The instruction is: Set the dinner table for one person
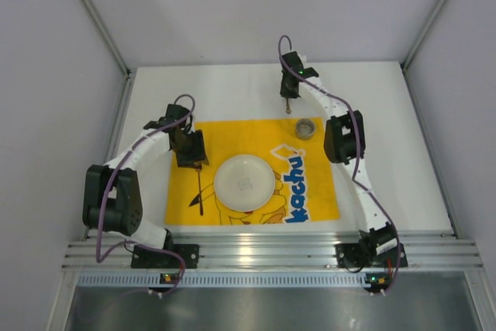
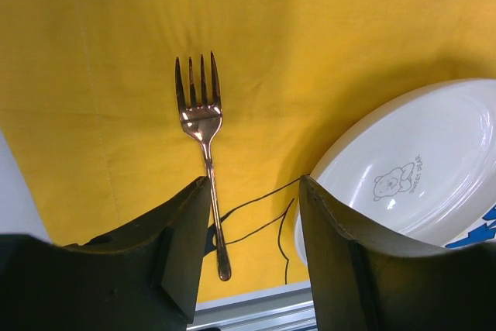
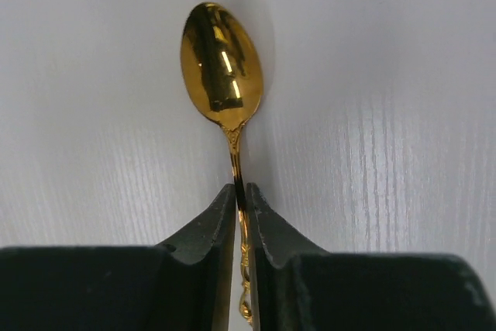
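One white bench (image 1: 232,91) ran long left-right; right fingers (image 3: 221,226) clenched the spoon (image 3: 222,63), bowl toward frame top; left fingers (image 2: 182,230) released.

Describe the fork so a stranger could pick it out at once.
Start at the yellow placemat on the dinner table. The fork lies on it, just left of the white plate. It alone has four tines and a coppery shine; the gold spoon is held beyond the mat.
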Tool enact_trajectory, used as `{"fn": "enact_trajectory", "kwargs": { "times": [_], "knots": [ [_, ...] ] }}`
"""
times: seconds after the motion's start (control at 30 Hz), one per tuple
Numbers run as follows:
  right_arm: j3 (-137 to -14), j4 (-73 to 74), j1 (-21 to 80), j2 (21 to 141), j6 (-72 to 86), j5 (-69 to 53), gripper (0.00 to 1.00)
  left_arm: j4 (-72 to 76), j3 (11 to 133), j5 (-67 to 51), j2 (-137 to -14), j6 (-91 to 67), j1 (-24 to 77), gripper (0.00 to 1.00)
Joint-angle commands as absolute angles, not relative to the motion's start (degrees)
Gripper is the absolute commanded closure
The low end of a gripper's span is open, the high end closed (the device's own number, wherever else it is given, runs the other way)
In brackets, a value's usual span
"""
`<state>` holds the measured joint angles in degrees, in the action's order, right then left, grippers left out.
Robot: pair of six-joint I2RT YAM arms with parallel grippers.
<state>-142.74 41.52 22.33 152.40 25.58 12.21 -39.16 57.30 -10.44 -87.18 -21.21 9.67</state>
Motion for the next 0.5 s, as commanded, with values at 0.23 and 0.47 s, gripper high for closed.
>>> {"fn": "enact_trajectory", "kwargs": {
  "times": [0.23, 0.47],
  "knots": [
    [-148.4, 46.8, 22.1, 157.8, 26.2, 13.2, 1.0, -40.7, 61.8, -10.4, -89.2, -20.2, 9.3, 0.46],
    [-139.1, 39.8, 21.4, 152.9, 24.3, 7.6, 1.0, -41.7, 64.5, -10.6, -88.7, -21.5, 9.3, 0.47]
  ]
}}
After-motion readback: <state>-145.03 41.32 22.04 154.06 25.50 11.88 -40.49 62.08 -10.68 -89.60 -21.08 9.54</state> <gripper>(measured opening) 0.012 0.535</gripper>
